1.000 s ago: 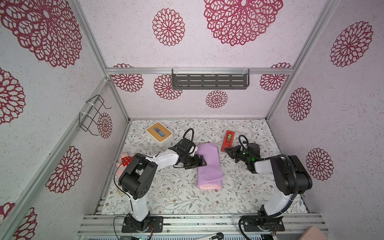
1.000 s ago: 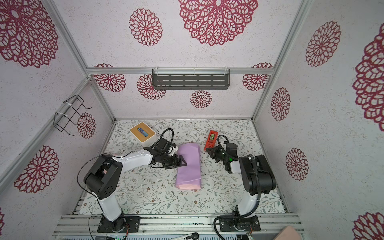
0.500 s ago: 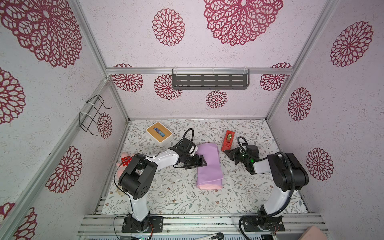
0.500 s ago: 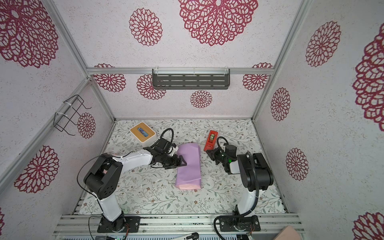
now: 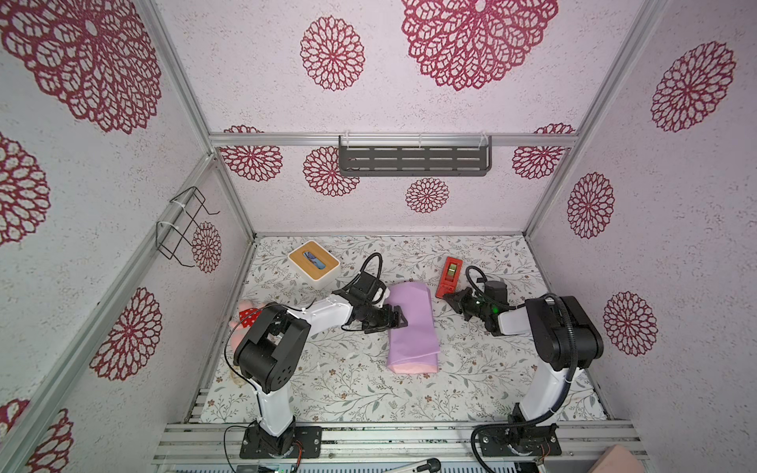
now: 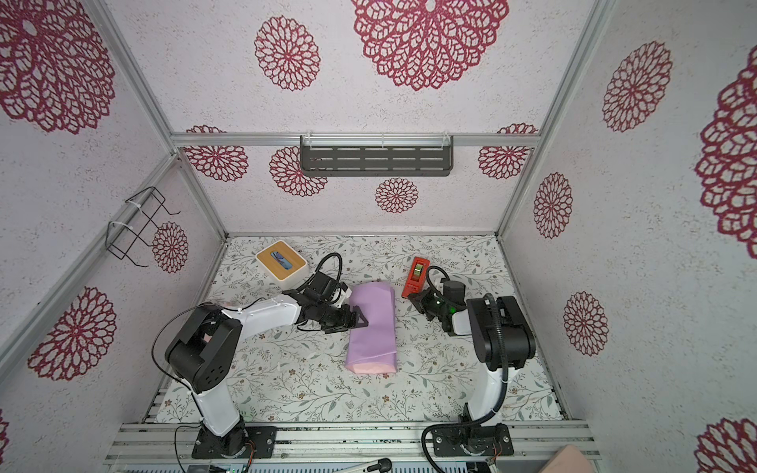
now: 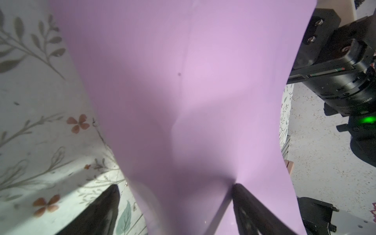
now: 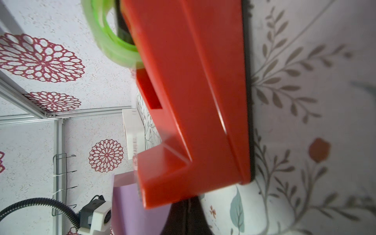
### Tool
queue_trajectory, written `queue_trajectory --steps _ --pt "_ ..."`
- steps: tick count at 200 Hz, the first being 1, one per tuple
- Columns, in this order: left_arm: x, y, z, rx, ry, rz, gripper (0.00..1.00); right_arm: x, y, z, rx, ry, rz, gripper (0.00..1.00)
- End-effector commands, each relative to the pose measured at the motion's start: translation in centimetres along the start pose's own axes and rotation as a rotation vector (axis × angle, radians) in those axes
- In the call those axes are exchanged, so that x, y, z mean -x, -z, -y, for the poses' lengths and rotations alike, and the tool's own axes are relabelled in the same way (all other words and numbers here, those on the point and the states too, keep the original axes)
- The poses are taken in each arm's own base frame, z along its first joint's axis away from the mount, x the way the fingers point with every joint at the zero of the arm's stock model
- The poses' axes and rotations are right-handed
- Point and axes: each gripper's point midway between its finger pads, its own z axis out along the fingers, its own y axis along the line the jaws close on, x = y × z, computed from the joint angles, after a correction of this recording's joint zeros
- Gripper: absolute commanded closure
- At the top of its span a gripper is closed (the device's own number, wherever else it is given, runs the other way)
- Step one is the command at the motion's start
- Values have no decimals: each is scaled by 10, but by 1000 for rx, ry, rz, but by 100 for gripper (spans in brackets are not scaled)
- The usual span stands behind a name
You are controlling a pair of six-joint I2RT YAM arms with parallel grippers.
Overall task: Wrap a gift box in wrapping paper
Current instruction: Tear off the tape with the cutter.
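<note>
Floral-covered bench (image 5: pixel 327 381). Left pincer (image 5: pixel 396 320), jaws apart, unmoved against thin lilac wrapping paper (image 5: pixel 411 327); right pincer (image 5: pixel 449 297), shut, now nearer red plastic tape dispenser (image 5: pixel 449 273) beside the paper; taping likely next.

Both top views overlook the whole scene from above; wrist views crowd wrapping paper (image 7: pixel 183 91) and tape dispenser (image 8: pixel 193 101).
</note>
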Motion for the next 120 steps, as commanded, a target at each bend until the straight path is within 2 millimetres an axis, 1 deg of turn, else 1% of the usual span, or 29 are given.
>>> queue_trajectory --steps 1,12,57,76,93,120 --pt "-27 -12 -46 167 55 -86 11 -17 4 54 -199 -35 -44 100" --pt "-27 -12 -45 166 54 -85 11 -17 6 57 -221 -23 -46 100" --pt "-27 -13 -45 164 54 -87 11 -11 15 62 -302 51 -38 100" --pt "-27 -13 -45 163 56 -87 11 -11 17 65 -332 75 -49 100" --pt "-28 -13 -46 165 57 -88 11 -10 20 66 -351 96 -56 100" --pt "-28 -14 -46 166 59 -90 11 -8 22 61 -353 123 -66 100"
